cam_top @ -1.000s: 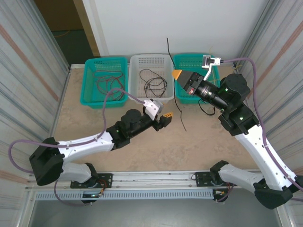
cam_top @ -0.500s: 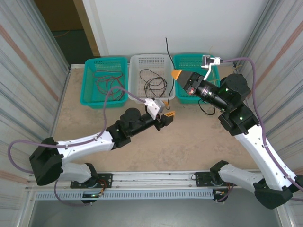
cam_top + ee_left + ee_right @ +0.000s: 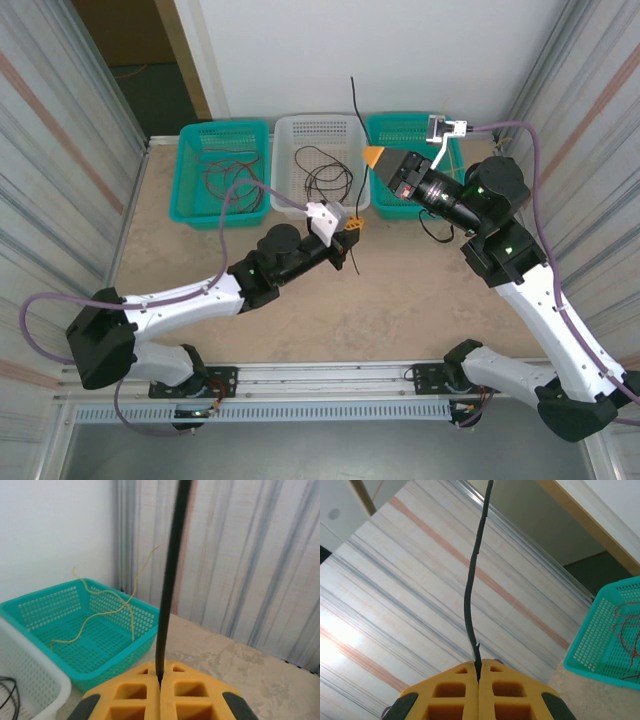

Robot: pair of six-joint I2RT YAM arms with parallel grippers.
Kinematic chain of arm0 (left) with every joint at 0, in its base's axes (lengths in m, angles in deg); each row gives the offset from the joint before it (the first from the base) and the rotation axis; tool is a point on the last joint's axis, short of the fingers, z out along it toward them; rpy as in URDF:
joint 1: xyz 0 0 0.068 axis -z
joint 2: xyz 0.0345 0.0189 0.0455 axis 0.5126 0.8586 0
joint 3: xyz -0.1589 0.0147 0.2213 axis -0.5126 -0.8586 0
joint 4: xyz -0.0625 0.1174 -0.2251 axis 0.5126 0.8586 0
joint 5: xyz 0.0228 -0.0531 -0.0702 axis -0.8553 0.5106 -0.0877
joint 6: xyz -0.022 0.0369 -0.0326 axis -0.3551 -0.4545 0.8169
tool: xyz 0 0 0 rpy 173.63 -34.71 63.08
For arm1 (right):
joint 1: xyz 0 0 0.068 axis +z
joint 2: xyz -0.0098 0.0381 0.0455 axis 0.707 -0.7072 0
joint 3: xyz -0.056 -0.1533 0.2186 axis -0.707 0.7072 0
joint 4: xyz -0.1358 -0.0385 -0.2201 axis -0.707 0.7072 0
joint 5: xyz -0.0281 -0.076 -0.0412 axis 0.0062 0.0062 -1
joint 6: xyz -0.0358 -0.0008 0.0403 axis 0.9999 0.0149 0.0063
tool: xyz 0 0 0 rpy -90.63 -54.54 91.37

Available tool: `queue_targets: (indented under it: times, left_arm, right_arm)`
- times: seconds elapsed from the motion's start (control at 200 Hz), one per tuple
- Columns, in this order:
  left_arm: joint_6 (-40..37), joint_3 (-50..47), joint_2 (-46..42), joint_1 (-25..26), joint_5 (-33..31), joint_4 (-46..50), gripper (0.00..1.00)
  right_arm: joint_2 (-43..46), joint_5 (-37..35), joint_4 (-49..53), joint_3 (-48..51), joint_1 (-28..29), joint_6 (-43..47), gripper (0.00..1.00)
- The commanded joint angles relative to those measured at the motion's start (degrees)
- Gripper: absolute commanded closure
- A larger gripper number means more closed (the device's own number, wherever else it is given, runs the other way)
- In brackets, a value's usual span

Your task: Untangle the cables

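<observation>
One black cable [image 3: 354, 110] hangs nearly upright in front of the baskets. My right gripper [image 3: 371, 156] is shut on its upper part. In the right wrist view the cable [image 3: 472, 580] rises out of the pinched yellow fingers [image 3: 479, 672]. My left gripper [image 3: 352, 229] is shut on the same cable lower down, and a short tail hangs below it. The left wrist view has the cable [image 3: 170, 580] standing straight up from the closed jaws [image 3: 160, 677]. A coiled black cable [image 3: 328, 178] lies in the white basket, and red cables [image 3: 225, 175] lie in the left teal basket.
Three baskets stand along the back wall: teal [image 3: 190, 205], white [image 3: 288, 205], teal [image 3: 385, 125]. A yellow cable [image 3: 107, 607] lies in the right teal basket [image 3: 145, 612]. Another black cable loop [image 3: 435, 232] hangs from the right arm. Striped walls close both sides.
My left gripper moved up and right to the hanging black cable and shut on it. The cable's lower end now hangs straighter instead of trailing across the table. The right arm kept still.
</observation>
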Motion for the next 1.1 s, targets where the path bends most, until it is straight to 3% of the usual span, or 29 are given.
queue_targets:
  times: [0.0, 0.215, 0.26, 0.376, 0.506, 0.746, 1.097]
  left_arm:
    - [7.48, 3.06, -0.35, -2.87, -7.99, 6.40, 1.00]
    - [22.62, 9.93, 1.45, -11.30, -5.24, 20.28, 1.00]
    - [22.94, 10.88, 1.81, -11.70, -4.10, 20.75, 1.00]
    - [20.00, 14.49, 2.77, -11.64, -5.10, 24.38, 1.00]
    - [15.16, 21.20, 4.60, -12.81, -11.13, 32.35, 1.00]
    - [10.91, 41.69, 16.98, -20.78, -8.33, 45.46, 1.00]
    - [2.86, 72.70, 40.49, -24.77, -9.42, 55.52, 1.00]
  right_arm:
    - [3.12, 1.30, -4.64, 2.10, -0.26, 0.03, 0.99]
    - [5.68, 0.90, -6.37, 7.96, -0.26, 1.33, 0.97]
    - [6.19, 0.36, -6.12, 9.18, -0.26, 1.61, 0.90]
    - [7.32, -3.32, -1.87, 10.09, -0.26, 4.00, 0.54]
    - [8.36, -12.10, 11.41, 7.41, -1.24, 9.39, 0.42]
    - [11.35, -16.79, 23.89, 8.91, -4.30, 11.82, 0.39]
    - [15.94, -18.97, 31.46, 11.76, -4.40, 13.15, 0.38]
